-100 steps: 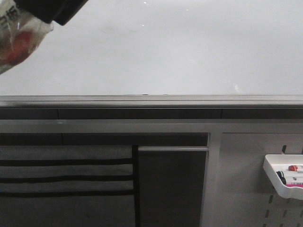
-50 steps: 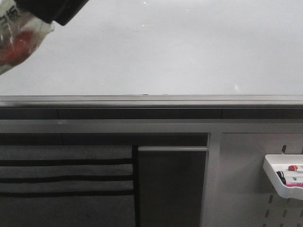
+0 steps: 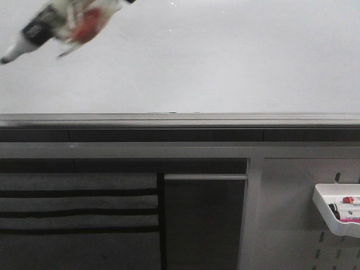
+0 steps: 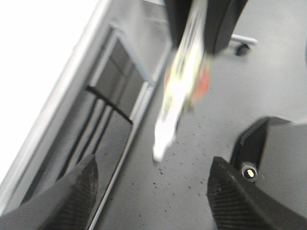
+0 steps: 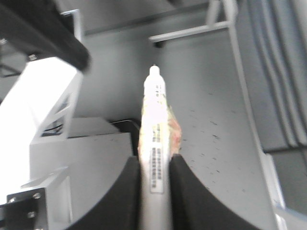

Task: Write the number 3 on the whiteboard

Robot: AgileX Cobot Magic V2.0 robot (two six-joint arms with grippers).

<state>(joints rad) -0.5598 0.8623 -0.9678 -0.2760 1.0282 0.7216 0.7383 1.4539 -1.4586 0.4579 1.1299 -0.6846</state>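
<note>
**The pen swings out in front of the board**

A moment ago only the fat end of the pen (image 3: 67, 22) and a dark bit of the arm showed in the top left corner of the front view. Now the front part of the pen is in sight there. It lies slanted across the whiteboard (image 3: 214, 62), with its whitish tip pointing left and a little down. It looks smeared, so it is moving fast.

I think this means the arm is getting the pen ready to write. The number 3 is not on the board yet. The white part I can see is bare, all the way down to the grey rail (image 3: 180, 119). I cannot tell if the tip touches the board.

The right gripper (image 5: 154, 160) holds the pen. Its two dark fingers pinch the pen's body from both sides, and the pen sticks straight out past them. The white tip end is far out in front.

The left gripper (image 4: 152, 187) holds nothing. Its fingers are spread wide apart. It looks across at the pen held by the other arm, so the two arms are near each other.

The writing has not begun. Next, the tip needs to press softly on the board.
</note>
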